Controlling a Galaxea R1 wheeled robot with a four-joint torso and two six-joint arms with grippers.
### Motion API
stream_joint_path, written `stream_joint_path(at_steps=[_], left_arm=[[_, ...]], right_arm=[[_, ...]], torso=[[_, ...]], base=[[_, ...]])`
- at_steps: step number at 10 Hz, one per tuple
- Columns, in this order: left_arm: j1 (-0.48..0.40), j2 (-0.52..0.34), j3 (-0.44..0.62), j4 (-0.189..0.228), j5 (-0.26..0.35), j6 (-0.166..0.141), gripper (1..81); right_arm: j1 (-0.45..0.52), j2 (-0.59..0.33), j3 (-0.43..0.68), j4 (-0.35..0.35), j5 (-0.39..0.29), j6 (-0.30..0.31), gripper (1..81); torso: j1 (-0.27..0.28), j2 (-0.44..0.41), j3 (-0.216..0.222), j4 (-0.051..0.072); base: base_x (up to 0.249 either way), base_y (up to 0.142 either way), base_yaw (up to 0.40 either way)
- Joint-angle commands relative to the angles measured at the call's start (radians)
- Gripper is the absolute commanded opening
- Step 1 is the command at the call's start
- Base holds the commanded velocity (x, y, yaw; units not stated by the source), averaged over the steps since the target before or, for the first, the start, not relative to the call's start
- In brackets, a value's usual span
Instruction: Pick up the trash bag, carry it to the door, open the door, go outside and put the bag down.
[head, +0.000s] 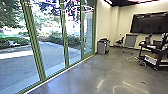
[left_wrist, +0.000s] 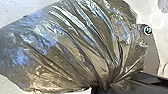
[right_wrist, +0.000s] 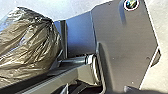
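Observation:
Gathered into tight folds, the shiny translucent trash bag hangs from my left gripper, which is shut on its bunched neck. In the right wrist view the same trash bag shows with its creased side, beside the robot's own plate and bar. In the head view, a glass door wall with green frames runs along the left. I cannot make out which panel opens or where its handle is.
A grey bin stands by the far end of the glass. A black cart with equipment is at the right, near a chair and a wall screen. Paving and bushes lie beyond the glass.

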Motion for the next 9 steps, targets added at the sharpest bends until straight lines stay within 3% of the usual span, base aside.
stream_joint_path(at_steps=[1, 9], left_arm=[[-0.065, 0.001, -0.001, 0.001, 0.058, 0.004, 1.0], [-0.065, 0.001, -0.001, 0.001, 0.058, 0.006, 1.0]], right_arm=[[0.050, 0.006, 0.007, -0.011, -0.058, -0.004, 81.1], [0.050, 0.006, 0.003, -0.010, -0.058, -0.002, 81.1]], torso=[[0.000, 0.000, 0.000, 0.000], [0.000, 0.000, 0.000, 0.000]], base=[[0.144, 0.000, 0.000], [0.152, 0.000, 0.000]])
